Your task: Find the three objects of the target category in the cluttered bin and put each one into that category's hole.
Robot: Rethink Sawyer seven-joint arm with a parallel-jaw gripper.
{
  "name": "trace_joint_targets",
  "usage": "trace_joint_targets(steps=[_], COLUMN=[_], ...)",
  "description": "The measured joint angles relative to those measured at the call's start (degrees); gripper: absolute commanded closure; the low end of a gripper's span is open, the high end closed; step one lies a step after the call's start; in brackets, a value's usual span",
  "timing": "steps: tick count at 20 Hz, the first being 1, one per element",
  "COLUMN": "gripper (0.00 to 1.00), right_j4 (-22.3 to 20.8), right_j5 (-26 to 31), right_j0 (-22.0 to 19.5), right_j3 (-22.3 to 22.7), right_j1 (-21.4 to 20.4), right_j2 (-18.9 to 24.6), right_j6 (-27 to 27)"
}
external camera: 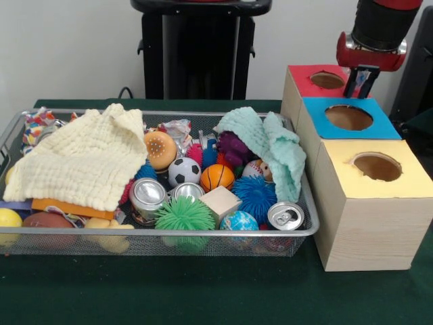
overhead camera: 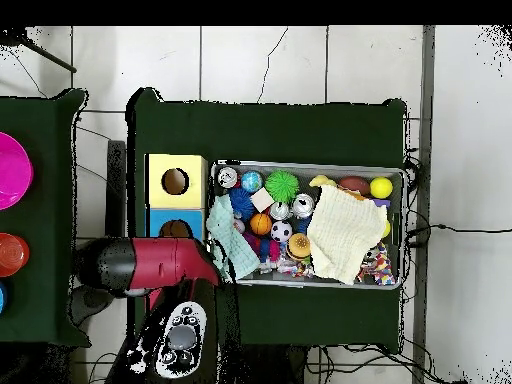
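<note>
Claw (external camera: 360,82) hangs beside red box (external camera: 308,87) hole, apparently holding a crumpled clear plastic item; fingers spread or pressed together: can't tell.

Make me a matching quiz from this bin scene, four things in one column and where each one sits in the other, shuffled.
Things:
1. green spiky ball
2. yellow cloth
3. gripper
4. mint cloth

Places:
A. above the red box
B. bin's front edge, middle
C. bin's end nearest the boxes
D. bin's end away from the boxes

Pairs: 1-B, 2-D, 3-A, 4-C
</note>
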Motion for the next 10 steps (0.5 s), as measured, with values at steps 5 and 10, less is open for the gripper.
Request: trace_joint_targets(steps=[5, 10], gripper=[1.00, 1.00], right_j4=[0.01, -0.04], right_j5=[3.61, 5.96], right_j0=[0.00, 0.07], right_j3=[-2.35, -3.97], right_j1=[1.24, 2.02], right_j2=[-0.13, -0.13], right_j6=[0.00, 0.00])
